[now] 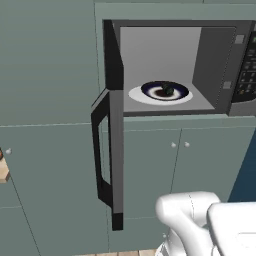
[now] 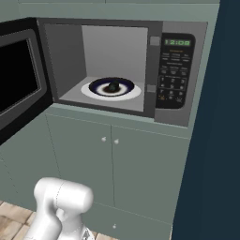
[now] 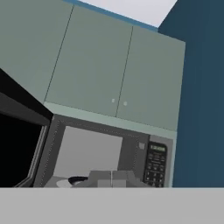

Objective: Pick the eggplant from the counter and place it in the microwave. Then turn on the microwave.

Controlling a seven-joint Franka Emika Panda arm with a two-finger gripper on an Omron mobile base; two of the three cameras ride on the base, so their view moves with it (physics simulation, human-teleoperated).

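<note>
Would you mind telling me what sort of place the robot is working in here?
Most likely a kitchen, a rendered one: a built-in microwave stands open with a plate inside, set among grey-green cabinets with small round knobs.

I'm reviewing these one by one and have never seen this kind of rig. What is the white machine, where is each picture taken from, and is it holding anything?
The white shape is a robot arm in a rendered kitchen. Two pictures come from cameras on its base, behind it to the left and right; the third looks along its hand. The microwave stands with its door swung wide open. Inside, the eggplant sits on a white plate with a dark centre. In the hand view the gripper is shut, with nothing between its fingertips. Grey-green cabinets lie below the microwave.
</note>
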